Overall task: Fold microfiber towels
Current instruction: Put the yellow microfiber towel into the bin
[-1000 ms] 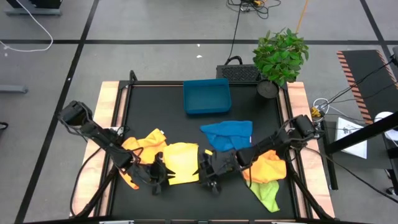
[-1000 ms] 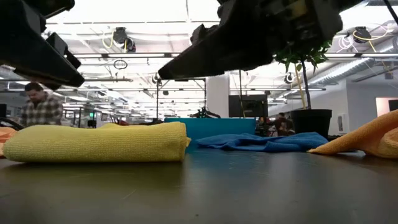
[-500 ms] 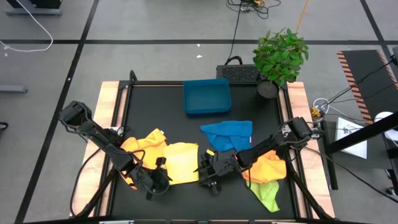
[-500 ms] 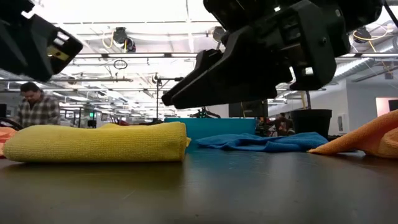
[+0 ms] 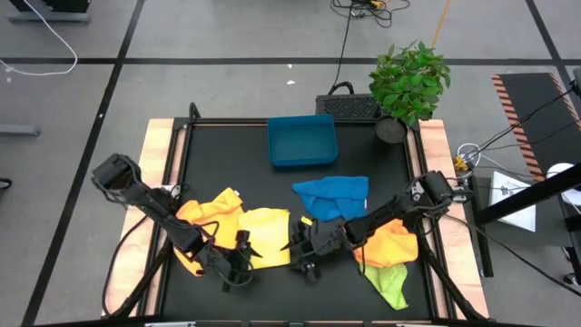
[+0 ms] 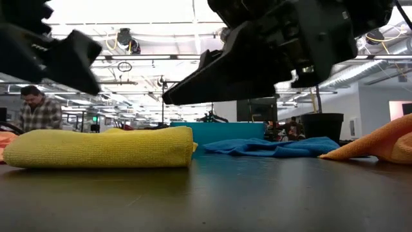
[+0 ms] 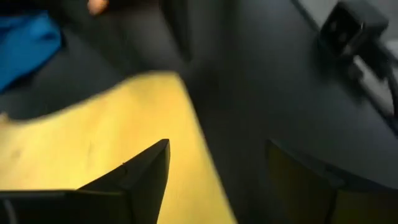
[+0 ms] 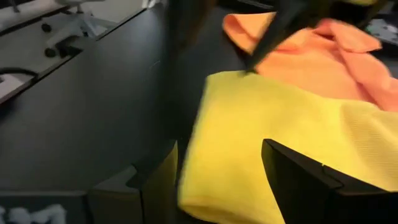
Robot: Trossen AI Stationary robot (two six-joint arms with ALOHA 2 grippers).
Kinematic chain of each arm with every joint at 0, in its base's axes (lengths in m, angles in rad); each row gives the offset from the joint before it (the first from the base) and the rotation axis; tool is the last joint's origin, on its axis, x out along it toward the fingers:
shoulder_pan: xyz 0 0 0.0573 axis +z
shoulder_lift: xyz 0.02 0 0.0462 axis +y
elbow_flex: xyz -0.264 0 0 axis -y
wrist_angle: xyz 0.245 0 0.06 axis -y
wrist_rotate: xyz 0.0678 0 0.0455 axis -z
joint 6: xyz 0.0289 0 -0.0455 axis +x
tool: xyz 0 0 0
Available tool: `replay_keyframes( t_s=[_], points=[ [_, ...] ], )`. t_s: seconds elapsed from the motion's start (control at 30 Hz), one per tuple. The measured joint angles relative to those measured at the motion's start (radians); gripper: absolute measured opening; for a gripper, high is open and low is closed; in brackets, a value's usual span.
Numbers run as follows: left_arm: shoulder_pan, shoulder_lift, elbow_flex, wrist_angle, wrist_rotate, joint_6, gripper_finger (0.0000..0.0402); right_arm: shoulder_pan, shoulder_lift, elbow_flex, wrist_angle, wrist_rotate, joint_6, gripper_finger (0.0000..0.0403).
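The folded pale yellow towel [image 5: 265, 238] is lying on the table [image 5: 227, 154] between both hands, long axis running front to back. The left hand [image 5: 238, 265] and the right hand [image 5: 300, 252] are standing wide, empty, equally near it. Counted: one pale yellow, two orange-yellow, one blue, one lime green towel.

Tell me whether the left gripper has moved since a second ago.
Yes. In the high view the left gripper has shifted slightly, still at the folded yellow towel's edge, jaws now open.
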Motion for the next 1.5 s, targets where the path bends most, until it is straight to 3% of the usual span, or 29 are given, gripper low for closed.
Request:
replay_keyframes(
  t_s=[0.17,0.5,0.6,1.1,1.27,1.5],
  points=[
    [0.02,0.103,0.11,-0.065,-0.008,0.031,0.0256,-0.022,0.0,0.0,0.009,0.003,0.008,0.0228],
    [0.043,0.257,0.398,-0.551,0.012,-0.127,0.0255,-0.034,-0.001,0.0,-0.007,0.003,0.02,0.0228],
    [0.042,0.288,0.452,-0.62,0.03,-0.182,0.0255,-0.034,-0.001,0.0,-0.009,0.003,0.034,0.0228],
    [0.09,0.383,0.498,-0.731,0.089,-0.309,0.0247,-0.033,-0.001,0.0,-0.017,-0.002,0.034,0.0228],
    [0.103,0.385,0.496,-0.733,0.08,-0.307,0.0184,-0.026,-0.002,0.0,-0.032,-0.002,0.034,0.0228],
    [0.116,0.387,0.494,-0.743,0.053,-0.291,0.0034,-0.016,-0.002,0.0,-0.038,-0.002,0.031,0.0228]
  ],
)
